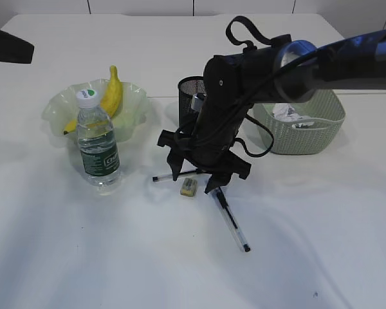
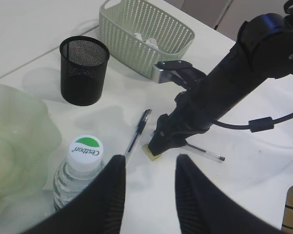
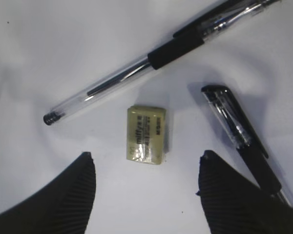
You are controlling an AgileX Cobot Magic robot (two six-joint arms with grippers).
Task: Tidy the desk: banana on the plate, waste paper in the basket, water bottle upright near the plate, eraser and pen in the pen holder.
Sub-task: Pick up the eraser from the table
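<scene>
- White desk [image 1: 64, 257] carries all items; pale wall panels behind.
- Banana [image 1: 110, 96] lies in the plate [image 1: 136, 103]; water bottle [image 1: 98, 145] stands upright just beside it, cap reading "Cestbon".
- Waste paper [image 1: 289, 113] sits in the basket [image 1: 309, 135].
- Eraser [image 3: 145, 134], printed "miffy", lies on the desk between two pens [image 3: 136, 73], near the pen holder [image 2: 84, 70].
- Right gripper [image 3: 146, 180] hovers over the eraser, fingers spread, judged ready to pinch it.
- Left gripper [image 2: 149, 195] waits, fingers apart, empty.

white panelled wall [image 1: 141, 6] at the back, tiny dark speck [image 1: 315, 295] in front
</scene>
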